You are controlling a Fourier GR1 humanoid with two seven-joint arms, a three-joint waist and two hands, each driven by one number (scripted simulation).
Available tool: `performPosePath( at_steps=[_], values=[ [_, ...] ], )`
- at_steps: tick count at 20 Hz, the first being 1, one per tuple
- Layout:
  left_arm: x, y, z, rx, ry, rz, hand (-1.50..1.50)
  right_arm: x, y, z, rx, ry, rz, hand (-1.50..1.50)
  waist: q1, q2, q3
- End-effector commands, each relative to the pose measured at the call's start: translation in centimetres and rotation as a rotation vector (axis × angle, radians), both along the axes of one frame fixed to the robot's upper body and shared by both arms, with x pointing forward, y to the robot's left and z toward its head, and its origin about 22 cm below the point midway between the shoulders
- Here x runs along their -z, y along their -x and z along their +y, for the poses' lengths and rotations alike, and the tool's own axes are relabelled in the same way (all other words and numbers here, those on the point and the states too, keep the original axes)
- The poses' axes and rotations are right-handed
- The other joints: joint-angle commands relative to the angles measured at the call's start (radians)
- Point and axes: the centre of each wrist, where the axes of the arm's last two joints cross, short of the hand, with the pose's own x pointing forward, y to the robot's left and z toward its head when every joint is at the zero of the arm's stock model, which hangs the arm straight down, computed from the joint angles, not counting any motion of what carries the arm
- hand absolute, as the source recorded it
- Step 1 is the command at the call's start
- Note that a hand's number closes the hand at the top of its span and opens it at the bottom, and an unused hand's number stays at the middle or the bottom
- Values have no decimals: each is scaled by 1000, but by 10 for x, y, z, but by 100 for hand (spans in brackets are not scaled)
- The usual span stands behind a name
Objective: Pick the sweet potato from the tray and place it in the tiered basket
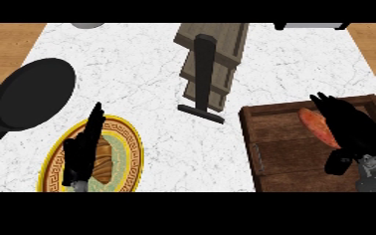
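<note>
An orange-red sweet potato [316,125] lies on the dark wooden tray [283,149] at the right. My right hand [346,129] covers its right side, fingers curving over it and thumb low near the tray's middle; part of the potato is hidden under the hand. The wooden tiered basket [213,59] with a dark central post stands at the upper middle of the counter. My left hand [84,149] rests open, fingers pointing up, over a yellow-rimmed plate [132,149] at the lower left.
A black pan [33,94] sits at the left edge. A brown item [104,160] lies on the yellow plate. A grey object [88,25] and a pale appliance [312,25] show at the far edge. White marble counter [147,84] lies between plate, basket and tray.
</note>
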Motion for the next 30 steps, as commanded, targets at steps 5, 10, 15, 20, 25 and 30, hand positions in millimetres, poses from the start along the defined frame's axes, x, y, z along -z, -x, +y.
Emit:
performPosePath(
  at_steps=[5, 10, 15, 20, 25, 30],
  values=[
    [17, 9, -6, -24, -1, 67, 0, 13, -16, -1, 34, -4, 55, -150, 1, 7, -8],
    [1, 6, 3, -3, -8, 68, 0, 27, -12, -14, 32, -12, 63, -150, 0, 6, -8],
    [18, 15, -4, -26, -2, 69, 0, 46, -14, -10, -10, -14, 46, 150, 1, 6, -7],
    [12, 17, -9, -9, 7, 53, 0, 57, -19, -18, -99, -10, 19, 150, 5, 7, -7],
    [15, -1, 4, -18, 1, 82, 0, 27, -35, -8, -137, 27, -46, 150, -2, 6, -8],
    [25, 21, 9, -42, -9, 96, 0, -42, -14, 49, -94, -130, 33, 150, -31, -6, -14]
  ],
)
